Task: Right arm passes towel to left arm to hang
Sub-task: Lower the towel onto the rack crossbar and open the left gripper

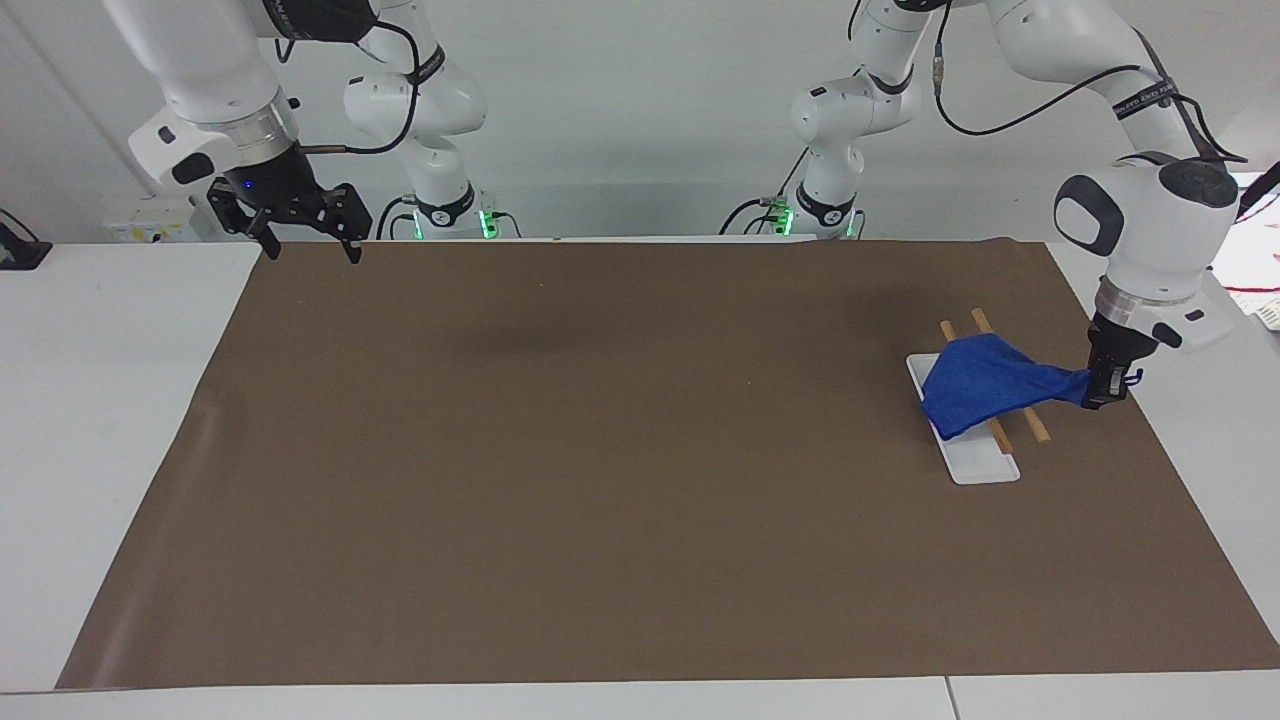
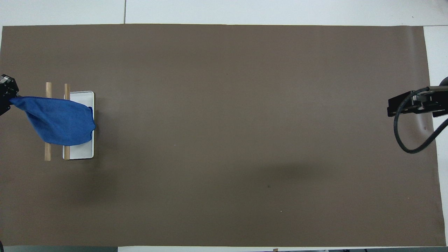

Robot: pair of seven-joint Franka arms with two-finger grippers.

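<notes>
The blue towel (image 1: pixel 975 390) (image 2: pixel 59 120) drapes over two wooden rods (image 1: pixel 1030 420) (image 2: pixel 48 154) of a rack on a white tray (image 1: pixel 975 465) (image 2: pixel 82 152), at the left arm's end of the table. My left gripper (image 1: pixel 1100 395) (image 2: pixel 6 98) is shut on the towel's corner, low beside the rack, and holds the cloth taut across the rods. A small blue loop sticks out by its fingers. My right gripper (image 1: pixel 305 245) (image 2: pixel 407 105) hangs open and holds nothing, over the brown mat's edge at the right arm's end, where that arm waits.
A brown mat (image 1: pixel 640 480) (image 2: pixel 224 140) covers most of the white table (image 1: pixel 100 400). The right arm's black cable (image 2: pixel 409 140) loops under its wrist. Both arm bases with green lights (image 1: pixel 485 222) stand at the table's edge.
</notes>
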